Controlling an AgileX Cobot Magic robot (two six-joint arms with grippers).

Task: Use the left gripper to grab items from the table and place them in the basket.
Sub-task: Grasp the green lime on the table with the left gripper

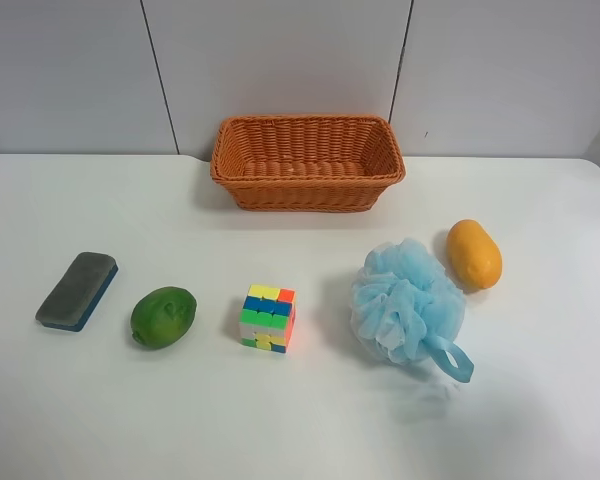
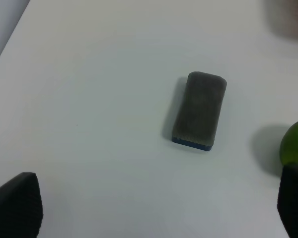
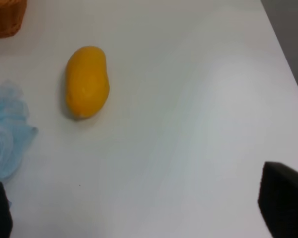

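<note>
The wicker basket (image 1: 307, 160) stands empty at the back of the white table (image 1: 300, 420). In a row in front of it lie the grey-and-blue board eraser (image 1: 77, 290), the green lime-like fruit (image 1: 163, 317), the puzzle cube (image 1: 267, 318), the light blue bath pouf (image 1: 408, 300) and the orange mango-like fruit (image 1: 474, 253). No arm shows in the exterior high view. My left gripper (image 2: 154, 208) is open and empty, with the lime (image 2: 295, 146) by one fingertip. My right gripper (image 3: 141, 208) is open and empty.
Grey wall panels stand behind the table. The table's edge (image 3: 283, 54) runs at the far right of the right wrist view. A corner of the basket (image 3: 7, 17) and part of the pouf (image 3: 7, 134) show there too.
</note>
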